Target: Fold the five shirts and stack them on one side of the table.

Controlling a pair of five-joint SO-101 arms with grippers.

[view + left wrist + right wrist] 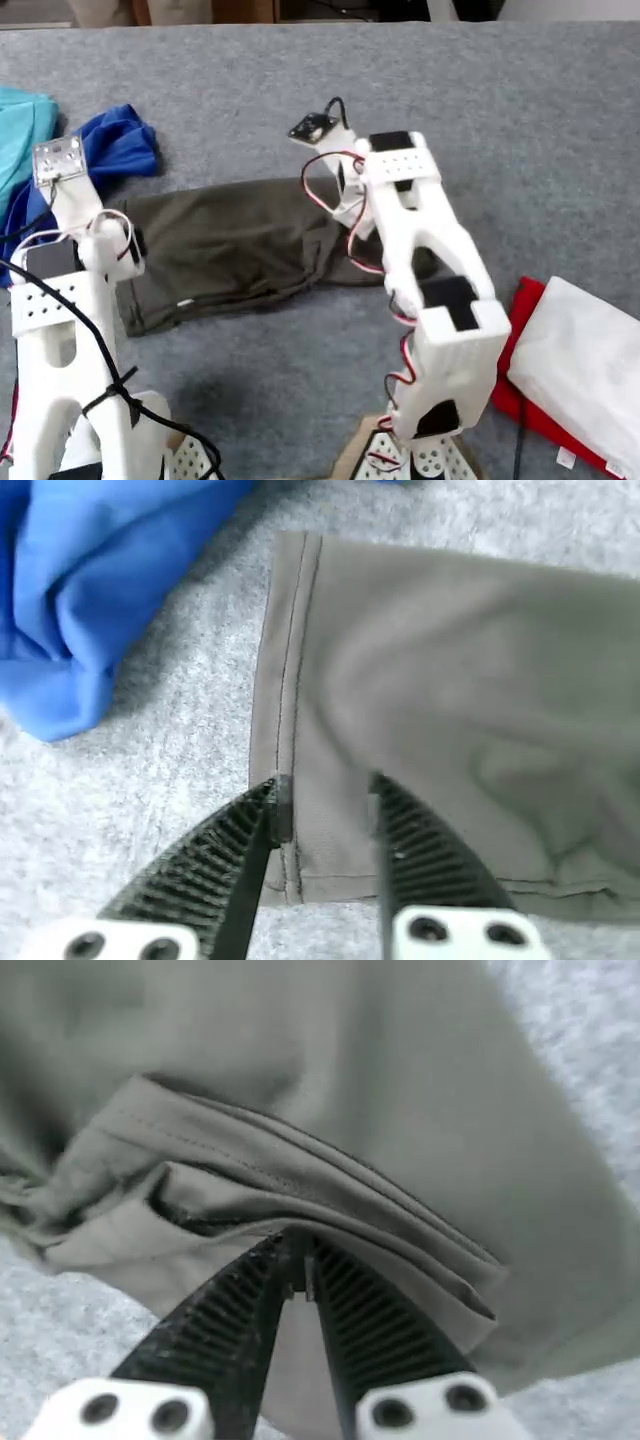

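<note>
An olive shirt lies partly folded across the middle of the grey table. My left gripper is open at the shirt's left end, its fingers either side of the hemmed edge. My right gripper is at the shirt's right end, shut on a bunched fold of the olive shirt. In the high view the right arm covers that end of the shirt. A crumpled blue shirt lies at the back left, with a teal shirt beside it at the table's left edge.
A white folded shirt sits on a red one at the front right. The grey table is bare at the back right. The blue shirt lies close to the olive hem.
</note>
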